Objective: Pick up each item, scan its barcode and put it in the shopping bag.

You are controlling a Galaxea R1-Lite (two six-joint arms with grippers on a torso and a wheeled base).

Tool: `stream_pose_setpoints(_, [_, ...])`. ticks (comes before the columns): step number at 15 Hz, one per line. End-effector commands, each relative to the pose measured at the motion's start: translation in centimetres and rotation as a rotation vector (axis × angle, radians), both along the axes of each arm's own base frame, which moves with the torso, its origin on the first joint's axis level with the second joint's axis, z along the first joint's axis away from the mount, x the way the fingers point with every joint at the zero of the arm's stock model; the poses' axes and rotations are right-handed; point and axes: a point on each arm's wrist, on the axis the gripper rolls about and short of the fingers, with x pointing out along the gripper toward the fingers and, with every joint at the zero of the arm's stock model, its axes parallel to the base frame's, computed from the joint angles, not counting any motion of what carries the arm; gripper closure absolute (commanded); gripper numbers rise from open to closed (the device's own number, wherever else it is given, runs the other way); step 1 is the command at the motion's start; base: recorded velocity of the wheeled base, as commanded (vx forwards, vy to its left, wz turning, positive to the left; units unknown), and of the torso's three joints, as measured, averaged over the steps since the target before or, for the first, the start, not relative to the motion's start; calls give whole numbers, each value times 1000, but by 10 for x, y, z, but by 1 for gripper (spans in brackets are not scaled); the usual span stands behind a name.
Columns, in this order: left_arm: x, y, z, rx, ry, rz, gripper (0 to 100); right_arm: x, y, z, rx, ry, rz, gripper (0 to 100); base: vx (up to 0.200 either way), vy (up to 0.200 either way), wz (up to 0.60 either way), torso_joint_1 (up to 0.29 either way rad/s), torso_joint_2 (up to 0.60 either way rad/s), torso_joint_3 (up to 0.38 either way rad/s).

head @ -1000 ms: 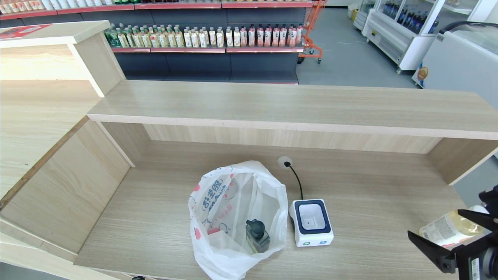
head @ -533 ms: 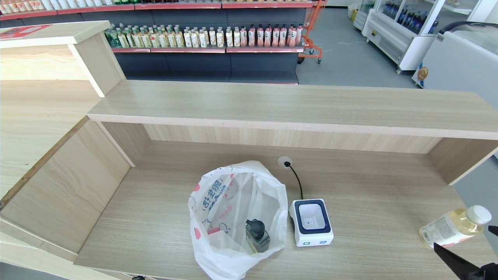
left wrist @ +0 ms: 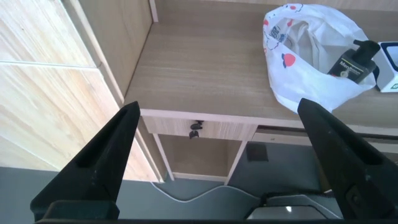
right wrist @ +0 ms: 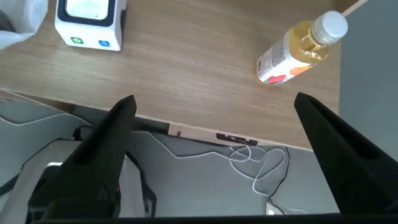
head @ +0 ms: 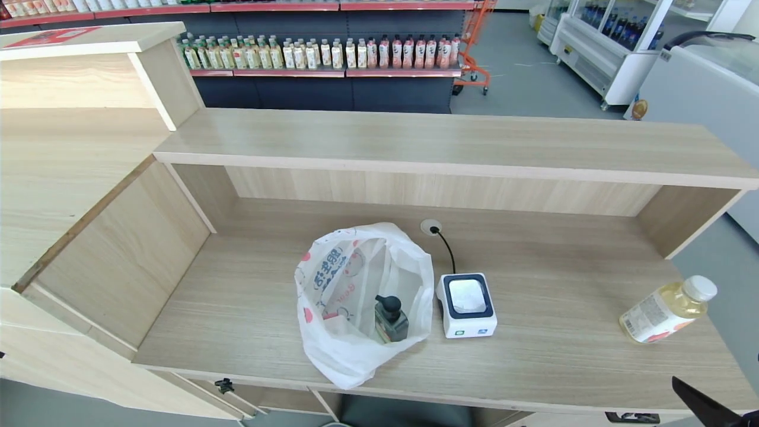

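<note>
We'd grip the likely slippery, weighty yellow-liquid plastic bottle (head: 664, 309), three o'clock of the white scanner (head: 467, 305), mid-body; our right gripper (right wrist: 216, 102) gapes wide

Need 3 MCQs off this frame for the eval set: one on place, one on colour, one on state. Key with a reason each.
1. Where does the scanner sit?
A. On the raised ledge.
B. On the counter beside the shopping bag, toward the robot's right.
C. Inside the bag.

2. What colour is the cap of the yellow bottle?
A. Red.
B. Black.
C. White.

3. How is the right gripper?
A. Open and empty.
B. Shut on the bottle.
C. Shut on the bag's handle.

Key:
1 B, the scanner stands next to the bag on the lower counter.
2 C, the cap shows white in the head and right wrist views.
3 A, it stands wide open with nothing in it.
</note>
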Motion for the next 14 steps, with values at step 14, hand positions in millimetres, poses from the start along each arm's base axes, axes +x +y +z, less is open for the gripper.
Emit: stream_pose_setpoints(14, [0,0,0,6,1,1,0,-10,-12,-16,115,16,-66,0,0,-157,0,3,2,2])
